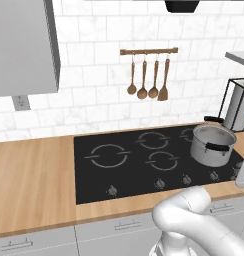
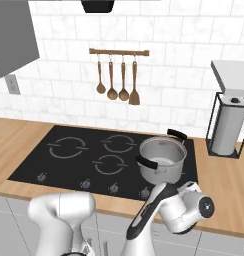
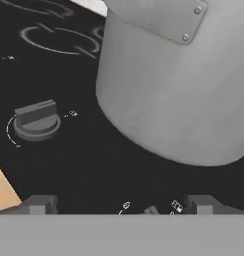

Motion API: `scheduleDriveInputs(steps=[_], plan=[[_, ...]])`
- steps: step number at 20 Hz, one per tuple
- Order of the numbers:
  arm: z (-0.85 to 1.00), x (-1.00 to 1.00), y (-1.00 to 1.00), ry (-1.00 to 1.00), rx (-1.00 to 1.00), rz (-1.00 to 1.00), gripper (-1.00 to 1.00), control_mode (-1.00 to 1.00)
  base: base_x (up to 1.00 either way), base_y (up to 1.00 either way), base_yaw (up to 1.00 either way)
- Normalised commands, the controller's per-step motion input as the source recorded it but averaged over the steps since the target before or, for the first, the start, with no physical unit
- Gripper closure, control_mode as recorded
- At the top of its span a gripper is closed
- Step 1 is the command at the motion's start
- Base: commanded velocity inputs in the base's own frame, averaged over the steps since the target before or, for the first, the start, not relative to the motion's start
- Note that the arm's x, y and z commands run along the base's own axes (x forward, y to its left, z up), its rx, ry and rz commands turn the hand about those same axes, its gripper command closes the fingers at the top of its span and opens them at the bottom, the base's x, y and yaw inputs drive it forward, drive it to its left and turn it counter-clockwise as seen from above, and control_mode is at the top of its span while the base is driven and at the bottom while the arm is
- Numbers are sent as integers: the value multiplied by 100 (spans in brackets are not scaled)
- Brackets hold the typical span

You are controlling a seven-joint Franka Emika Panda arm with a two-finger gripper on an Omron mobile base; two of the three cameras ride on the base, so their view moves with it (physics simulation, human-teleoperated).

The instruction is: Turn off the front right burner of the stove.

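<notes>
The stove (image 1: 134, 172) is a wide black glass cooktop (image 2: 59, 162) with grey ring burner marks and a row of small dark knobs along its front edge. In the hand view my gripper (image 3: 123, 205) hangs low over the cooktop's front right part, open, its two tips far apart. A sliver of one knob (image 3: 151, 210) shows between the tips at the bottom. Another knob (image 3: 36, 119) lies off to the left. In the right base view my hand (image 2: 188, 205) hides the rightmost knob; its neighbour (image 2: 145, 192) sits just to the left.
A steel pot (image 2: 161, 159) with black handles stands on the right burners, its wall (image 3: 179, 90) close in front of the gripper. A paper towel holder (image 2: 228, 127) stands to the right on the wooden counter (image 1: 34, 180). Utensils (image 1: 148, 75) hang on the tiled wall.
</notes>
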Motion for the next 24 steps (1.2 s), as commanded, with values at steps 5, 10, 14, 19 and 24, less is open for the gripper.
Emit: scheduleDriveInputs(steps=[5, 10, 14, 19, 24], plan=[[-10, 20, -73, 10, 0, 7, -100, -100, 0, 0, 0], [-3, 17, -31, 6, 0, 2, -100, -100, 0, 0, 0], [-4, 1, -3, 3, -1, 8, -100, -100, 0, 0, 0], [-22, 0, 0, 5, -12, 9, -100, -100, 0, 0, 0], [-14, 0, -6, 5, -1, 1, -100, -100, 0, 0, 0]])
